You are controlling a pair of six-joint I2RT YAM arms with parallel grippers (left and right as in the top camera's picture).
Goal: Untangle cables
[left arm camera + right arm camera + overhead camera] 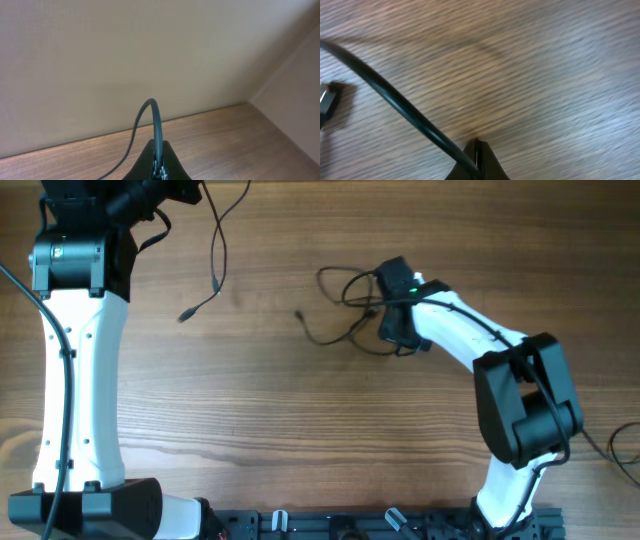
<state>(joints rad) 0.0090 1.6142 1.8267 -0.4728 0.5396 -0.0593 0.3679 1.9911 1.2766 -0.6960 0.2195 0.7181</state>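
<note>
Two thin black cables are apart, one hanging and one on the wooden table. One cable (214, 250) runs from my left gripper (172, 192) out of the overhead view at the back left down to a small plug (185, 314). In the left wrist view the left gripper (159, 150) is shut on this cable (153, 107), which arches up out of the fingertips. The other cable (345, 290) forms loose loops at centre right, its free end (301, 316) pointing left. My right gripper (392, 330) sits on these loops. The right gripper (477, 145) is shut on this cable (395, 97) just above the wood, and a plug (327, 100) lies at the left.
The white left arm (85, 380) runs down the left side. The right arm (525, 400) bends over the right side. A black rail (380, 525) lines the front edge, and a robot wire (625, 450) trails at the far right. A beige wall (150, 50) stands behind the table.
</note>
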